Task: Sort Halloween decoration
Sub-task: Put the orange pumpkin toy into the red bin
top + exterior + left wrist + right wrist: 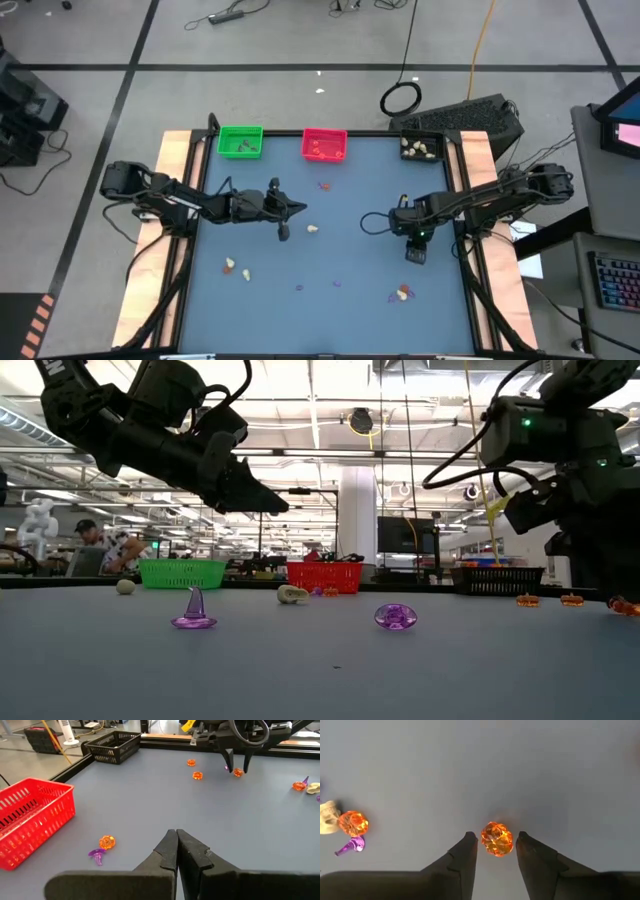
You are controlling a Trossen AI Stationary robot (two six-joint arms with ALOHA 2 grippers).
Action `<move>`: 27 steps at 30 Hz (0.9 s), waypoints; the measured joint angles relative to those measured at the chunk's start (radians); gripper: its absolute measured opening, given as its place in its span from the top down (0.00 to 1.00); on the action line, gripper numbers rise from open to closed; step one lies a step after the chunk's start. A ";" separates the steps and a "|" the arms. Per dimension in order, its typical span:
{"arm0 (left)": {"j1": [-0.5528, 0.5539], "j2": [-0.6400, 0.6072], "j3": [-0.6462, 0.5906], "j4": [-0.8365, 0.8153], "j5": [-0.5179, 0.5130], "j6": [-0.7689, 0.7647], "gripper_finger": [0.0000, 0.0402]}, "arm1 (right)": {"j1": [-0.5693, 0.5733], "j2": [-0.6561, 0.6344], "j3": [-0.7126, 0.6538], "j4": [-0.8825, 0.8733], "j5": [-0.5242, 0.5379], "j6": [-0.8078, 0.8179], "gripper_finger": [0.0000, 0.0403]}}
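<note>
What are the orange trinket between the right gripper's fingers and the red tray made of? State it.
The orange trinket between the right gripper's fingers looks like clear, faceted plastic or glass: it glows and glints. The red tray looks like matte moulded plastic, its walls a grid of slots.

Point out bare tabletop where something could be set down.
Open blue surface lies between the left gripper and the right gripper, below the red tray. Trinkets crowd the front right corner and front left.
</note>
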 joint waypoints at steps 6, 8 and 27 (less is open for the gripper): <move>0.000 0.000 0.000 0.000 0.000 0.000 0.98 | 0.014 0.000 0.000 0.012 -0.001 0.003 0.70; 0.000 0.000 0.000 0.000 0.000 0.000 0.98 | 0.019 0.000 0.000 0.012 -0.002 0.003 0.71; 0.000 0.000 0.000 0.000 0.000 0.000 0.98 | 0.024 0.060 -0.064 0.114 -0.056 0.042 0.74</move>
